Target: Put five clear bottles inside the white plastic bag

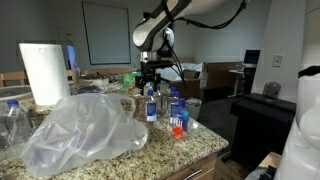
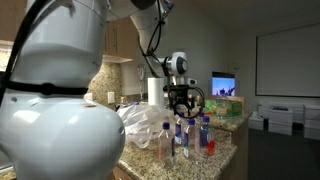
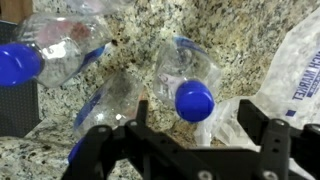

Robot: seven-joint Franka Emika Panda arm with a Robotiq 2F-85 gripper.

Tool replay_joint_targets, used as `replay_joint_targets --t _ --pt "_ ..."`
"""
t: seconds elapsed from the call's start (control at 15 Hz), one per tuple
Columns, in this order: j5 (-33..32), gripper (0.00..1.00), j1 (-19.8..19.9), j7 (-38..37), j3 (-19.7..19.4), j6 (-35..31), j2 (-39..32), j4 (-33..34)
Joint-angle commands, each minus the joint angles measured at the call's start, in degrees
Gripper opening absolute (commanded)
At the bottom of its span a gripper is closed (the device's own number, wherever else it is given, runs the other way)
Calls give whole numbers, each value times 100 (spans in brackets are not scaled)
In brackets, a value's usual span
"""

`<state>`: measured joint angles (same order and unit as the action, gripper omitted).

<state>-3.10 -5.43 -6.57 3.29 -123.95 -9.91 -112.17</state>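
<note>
A: Wrist view: gripper (image 3: 186, 135) spread wide, empty, above a bottle (image 3: 190, 85) just beside the bag (image 3: 295, 70).

B: Crowded, though. Coming down, it could clip the 2 neighbours (image 3: 60, 50) and topple them.

Clear glossy plastic bottles (image 3: 178, 62) are gleaming on the speckled polished stone counter (image 3: 240, 30) beside a crinkled filmy plastic bag (image 1: 80, 130) and a matt paper roll (image 1: 42, 72).

Under my claw (image 1: 151, 80): standing bottles (image 1: 152, 103) crowd the counter's corner.
Front edge: bag (image 1: 80, 130) sprawls across.
Back edge: towel roll (image 1: 43, 72).
</note>
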Motion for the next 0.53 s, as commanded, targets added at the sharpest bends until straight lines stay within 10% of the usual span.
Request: replay_joint_targets --t 0.0,0.47 --pt "-68 58 -19 -79 6 560 -160 343" --pt "-75 13 -35 -63 14 838 -337 605"
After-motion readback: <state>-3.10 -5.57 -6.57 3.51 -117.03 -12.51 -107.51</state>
